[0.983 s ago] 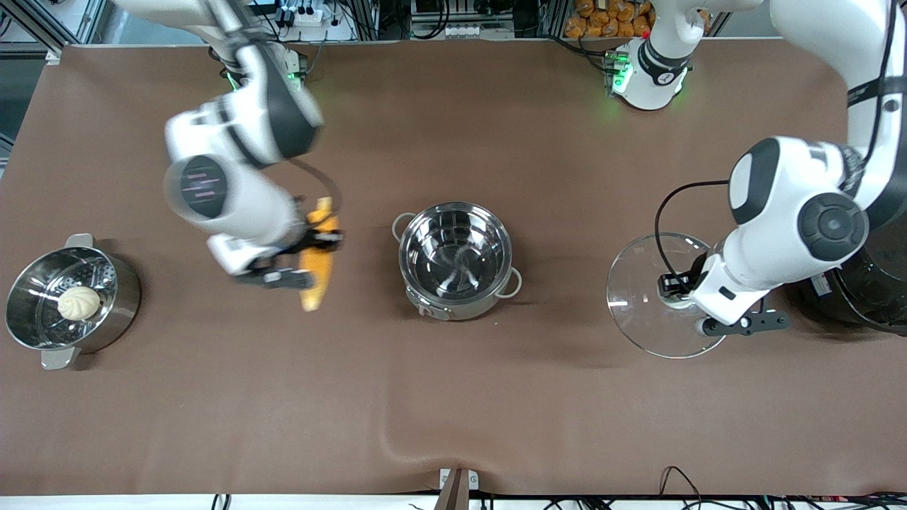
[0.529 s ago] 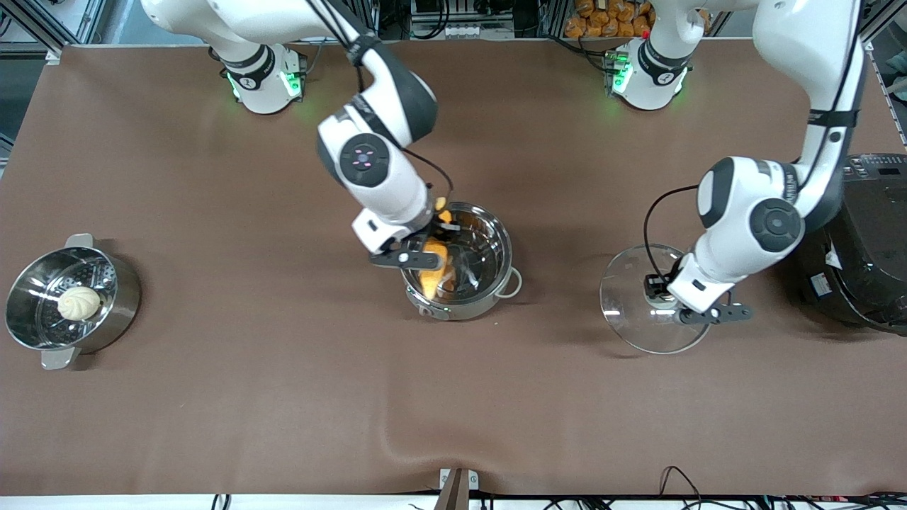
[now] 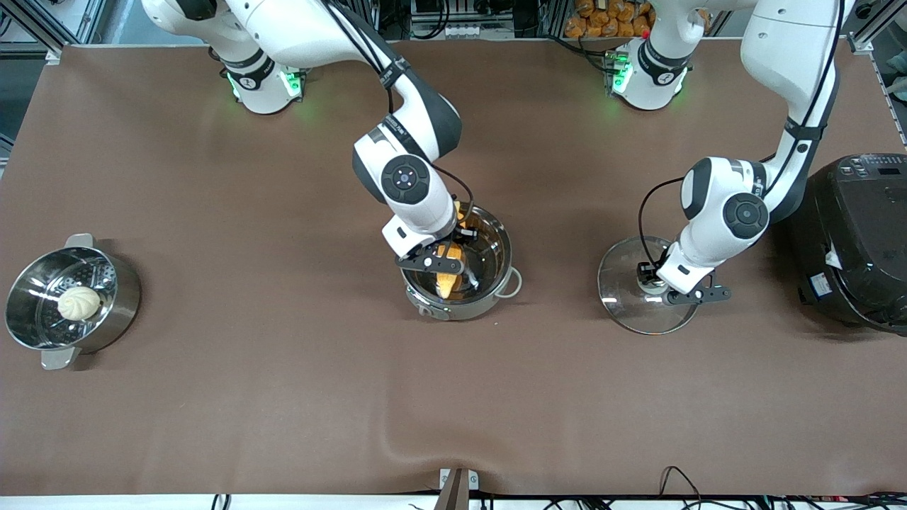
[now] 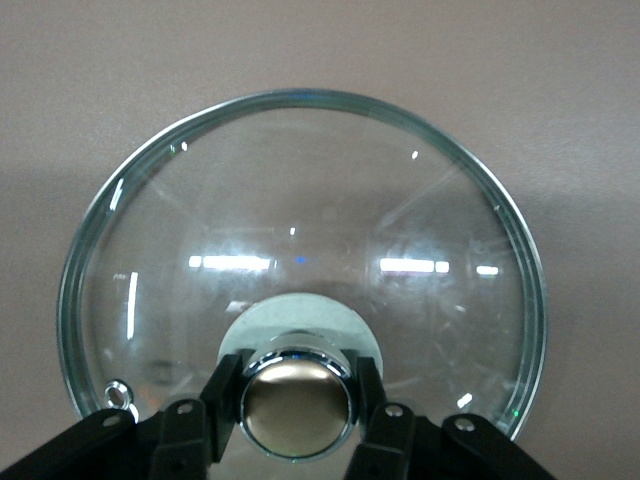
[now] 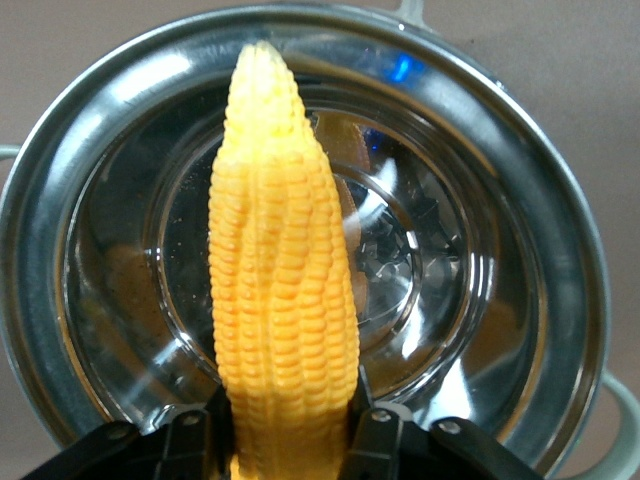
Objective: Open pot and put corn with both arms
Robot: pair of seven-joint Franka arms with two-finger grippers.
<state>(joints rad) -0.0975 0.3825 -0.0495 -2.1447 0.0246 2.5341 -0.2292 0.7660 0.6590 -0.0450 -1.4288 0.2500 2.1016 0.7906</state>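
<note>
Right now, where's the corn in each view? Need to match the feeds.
Front view: the corn sits mid-table over the open pot, held by the right gripper.
Left wrist view: not in it; only the glass lid, its knob gripped by the left gripper.
Right wrist view: corn fills the centre, above the pot's bowl.
Shared landmark: the pot's steel rim, in front and right wrist views.

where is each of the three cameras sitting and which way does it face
Front view: high across the table, facing both arms' bases; shows the pot, lid, both arms.
Left wrist view: on the left arm's wrist, looking down at the lid; left gripper clamps its knob.
Right wrist view: on the right arm's wrist, looking into the pot; right gripper holds the corn.
Shared: front and right wrist views both show corn over the pot.
</note>
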